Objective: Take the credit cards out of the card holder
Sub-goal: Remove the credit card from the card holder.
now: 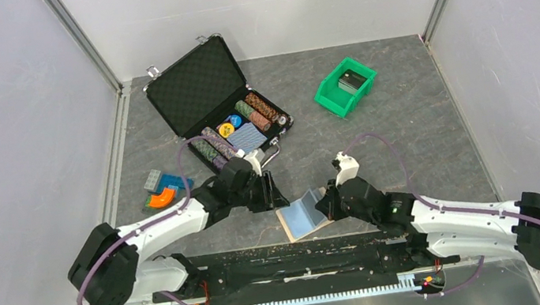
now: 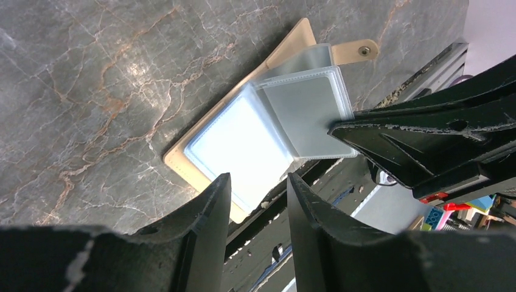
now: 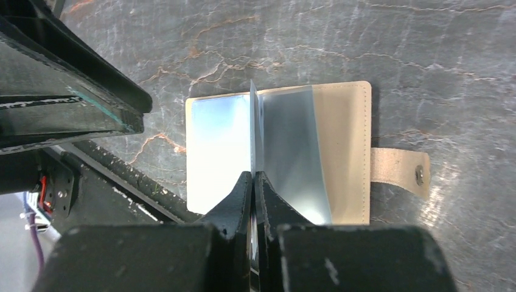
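Note:
The card holder (image 1: 303,213) is a tan wallet lying open near the table's front edge, with its tab (image 3: 398,170) sticking out to the side. A shiny clear sleeve leaf (image 2: 240,149) lies flat in its left half. My right gripper (image 1: 327,202) is shut on a grey sleeve leaf (image 2: 310,112) of the holder and holds it upright; the leaf shows edge-on between the fingers in the right wrist view (image 3: 253,176). I cannot tell whether a card sits inside that leaf. My left gripper (image 2: 258,182) is open and empty, just over the holder's far left corner.
An open black chip case (image 1: 215,96) with poker chips stands at the back left. A green bin (image 1: 345,86) is at the back right. Coloured blocks (image 1: 164,190) lie behind my left arm. The black base rail (image 1: 297,256) runs just in front of the holder.

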You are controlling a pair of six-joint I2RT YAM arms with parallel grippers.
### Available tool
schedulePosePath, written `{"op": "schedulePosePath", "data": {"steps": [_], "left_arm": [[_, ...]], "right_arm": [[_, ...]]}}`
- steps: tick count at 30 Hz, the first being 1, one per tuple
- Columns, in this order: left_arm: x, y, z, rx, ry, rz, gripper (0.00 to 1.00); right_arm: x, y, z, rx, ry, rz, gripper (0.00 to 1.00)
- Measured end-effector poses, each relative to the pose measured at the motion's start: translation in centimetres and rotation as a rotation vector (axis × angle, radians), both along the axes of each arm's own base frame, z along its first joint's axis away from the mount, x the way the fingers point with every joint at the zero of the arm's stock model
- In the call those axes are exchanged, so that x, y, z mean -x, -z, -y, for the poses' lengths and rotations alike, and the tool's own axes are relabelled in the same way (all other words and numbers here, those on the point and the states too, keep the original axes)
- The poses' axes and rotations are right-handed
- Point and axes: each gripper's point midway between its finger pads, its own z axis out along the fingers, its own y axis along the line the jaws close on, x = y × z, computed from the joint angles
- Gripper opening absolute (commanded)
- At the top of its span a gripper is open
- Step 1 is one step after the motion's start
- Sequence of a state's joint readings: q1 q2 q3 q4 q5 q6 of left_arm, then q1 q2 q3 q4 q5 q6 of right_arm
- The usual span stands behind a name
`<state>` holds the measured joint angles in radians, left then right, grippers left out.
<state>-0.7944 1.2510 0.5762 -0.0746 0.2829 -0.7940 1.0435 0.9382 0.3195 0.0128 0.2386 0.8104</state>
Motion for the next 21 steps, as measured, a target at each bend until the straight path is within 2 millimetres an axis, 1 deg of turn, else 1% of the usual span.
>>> {"op": "schedulePosePath", "data": {"steps": [3, 4, 5, 6, 7, 8, 12, 14, 15, 17, 20, 21], "left_arm": [[-0.2, 0.0, 0.1, -0.004, -0.001, 0.000, 0.45], [-0.1, 0.2, 0.1, -0.008, 0.001, -0.005, 0.45], [-0.1, 0.4, 0.1, -0.011, 0.004, -0.010, 0.45], [0.0, 0.5, 0.2, -0.011, 0.009, -0.016, 0.44], [0.2, 0.7, 0.4, -0.008, 0.018, -0.022, 0.43], [0.3, 0.7, 0.7, 0.002, 0.029, -0.027, 0.43], [0.7, 1.2, 2.0, 0.046, 0.076, -0.039, 0.42], [1.0, 1.8, 2.3, 0.054, 0.090, -0.050, 0.41], [1.3, 2.1, 2.4, 0.055, 0.098, -0.058, 0.41], [1.6, 2.7, 2.3, 0.052, 0.107, -0.071, 0.41], [1.8, 3.2, 2.3, 0.048, 0.111, -0.078, 0.41], [1.8, 3.3, 2.3, 0.048, 0.112, -0.078, 0.41]], "right_arm": [[-0.3, 0.2, 0.7, 0.023, 0.028, 0.008, 0.00], [-0.4, 0.1, 1.0, 0.029, 0.038, 0.012, 0.04], [-0.4, 0.1, 1.1, 0.031, 0.042, 0.015, 0.13], [-0.4, 0.1, 1.1, 0.030, 0.043, 0.017, 0.19], [-0.4, 0.1, 1.1, 0.031, 0.042, 0.017, 0.22], [-0.4, 0.1, 1.1, 0.029, 0.042, 0.014, 0.23], [-0.3, 0.3, 1.0, 0.036, 0.036, 0.008, 0.15], [-0.3, 0.2, 0.9, 0.028, 0.031, 0.009, 0.11], [-0.3, 0.1, 0.7, 0.020, 0.029, 0.009, 0.10], [-0.3, -0.3, 0.5, -0.002, 0.027, 0.012, 0.10], [-0.3, -1.1, 0.3, -0.041, 0.030, 0.027, 0.15], [-0.4, -1.4, 0.2, -0.053, 0.032, 0.030, 0.15]]}}
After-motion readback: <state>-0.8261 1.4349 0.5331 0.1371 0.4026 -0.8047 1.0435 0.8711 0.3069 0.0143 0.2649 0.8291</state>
